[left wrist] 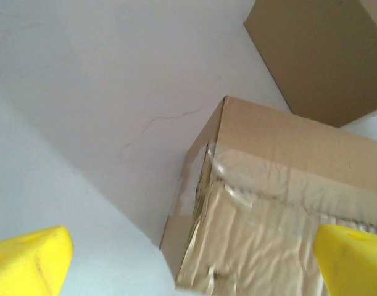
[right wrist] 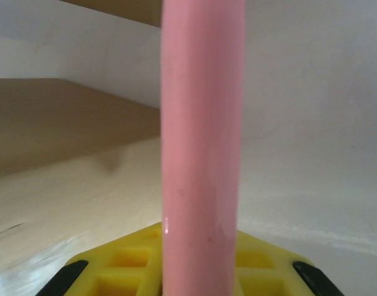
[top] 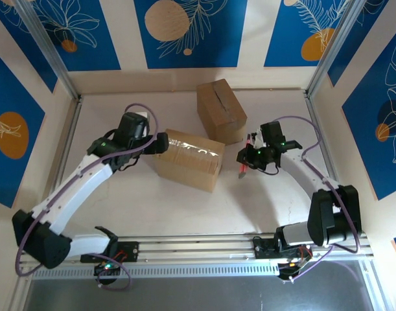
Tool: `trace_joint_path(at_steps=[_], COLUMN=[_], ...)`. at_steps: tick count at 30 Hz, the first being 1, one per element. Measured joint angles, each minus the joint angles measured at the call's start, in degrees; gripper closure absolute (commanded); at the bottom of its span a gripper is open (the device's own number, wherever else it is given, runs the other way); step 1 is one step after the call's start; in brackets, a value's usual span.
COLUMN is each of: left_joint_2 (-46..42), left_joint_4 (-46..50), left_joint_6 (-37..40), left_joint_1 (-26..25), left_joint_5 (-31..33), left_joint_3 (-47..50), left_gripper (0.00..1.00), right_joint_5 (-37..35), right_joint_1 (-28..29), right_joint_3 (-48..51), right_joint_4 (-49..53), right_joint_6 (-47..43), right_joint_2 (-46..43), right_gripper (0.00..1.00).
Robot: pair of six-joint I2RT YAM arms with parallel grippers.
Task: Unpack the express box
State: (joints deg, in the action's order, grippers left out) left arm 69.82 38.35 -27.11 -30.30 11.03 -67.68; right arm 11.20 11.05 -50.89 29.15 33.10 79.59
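- The left fingers stand spread wide, with nothing held. In the left wrist view one yellow tip shows at each lower corner, and the near corner of the express box sits between them.
- The clear tape on that end of the box is wrinkled and shiny. Whether either tip touches the cardboard cannot be told.
- From above, the left fingers sit at the left end of the express box. The wrist is bent towards the box.
- The left arm runs from its base at the near edge, out to the left, then up and right in a long slant across the worktop.
- The right fingers are closed on a pink tool, which rises straight up out of the yellow pads in the right wrist view.
- From above, the pink tool hangs from the right fingers, just beside the right end of the express box and apart from it.
- The right arm folds at a raised elbow near the right wall and its forearm reaches up and left to the wrist.
- The express box lies near the middle of the worktop, turned at a slant.
- A second box of plain cardboard stands behind it, close to its far right corner.
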Motion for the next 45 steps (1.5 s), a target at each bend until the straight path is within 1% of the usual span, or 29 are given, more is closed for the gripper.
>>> trace_joint_path(at_steps=[3, 8, 15, 23, 30, 31, 38, 41, 42, 43, 45], left_joint_2=[-3.39, -4.24, -6.45, -7.43, -7.89, -7.89, -8.79, -9.94, -10.34, -10.86, -11.82], left_joint_4=[1.27, 3.96, 5.09, 7.34, 7.80, 7.78, 8.55, 9.29, 9.51, 9.77, 10.36], left_joint_6=[-0.85, -1.33, -1.33, -1.27, -1.25, -1.27, -1.49, -2.03, -2.43, -2.80, -3.87], left_joint_1=[0.00, 0.00, 0.00, 0.00, 0.00, 0.00, 0.00, 0.00, 0.00, 0.00, 0.00], left_joint_5=[-0.04, -0.11, -0.50, -0.48, -0.57, -0.79, -2.71, -3.93, -4.20, -4.70, -5.60], left_joint_3=[3.41, 6.58, 6.91, 6.91, 6.91, 6.93, 7.63, 8.52, 8.92, 9.42, 10.62], left_gripper=[0.00, 0.00, 0.00, 0.00, 0.00, 0.00, 0.00, 0.00, 0.00, 0.03, 0.10], right_joint_5=[-0.57, -1.79, -3.50, -6.84, -7.41, -7.43, -7.67, -8.33, -8.57, -8.74, -8.66], right_joint_1=[0.00, 0.00, 0.46, 2.84, 3.10, 3.08, 3.69, 4.63, 4.85, 5.11, 5.88], right_joint_3=[4.24, 8.90, 9.57, 10.58, 13.49, 14.10, 17.68, 18.56, 18.71, 18.91, 19.12], right_joint_4=[-4.39, -9.29, -12.11, -14.14, -18.18, -19.04, -25.14, -27.17, -27.34, -27.54, -25.29], right_joint_6=[1.64, 5.07, 11.06, 20.68, 27.10, 27.91, 32.13, 32.81, 32.94, 32.81, 32.54], right_joint_2=[3.87, 9.29, 9.46, 9.49, 8.63, 8.31, 5.64, 3.91, 3.41, 2.78, 0.94], right_gripper=[1.00, 1.00, 1.00, 1.00, 1.00, 0.99, 0.56, 0.45, 0.43, 0.40, 0.38])
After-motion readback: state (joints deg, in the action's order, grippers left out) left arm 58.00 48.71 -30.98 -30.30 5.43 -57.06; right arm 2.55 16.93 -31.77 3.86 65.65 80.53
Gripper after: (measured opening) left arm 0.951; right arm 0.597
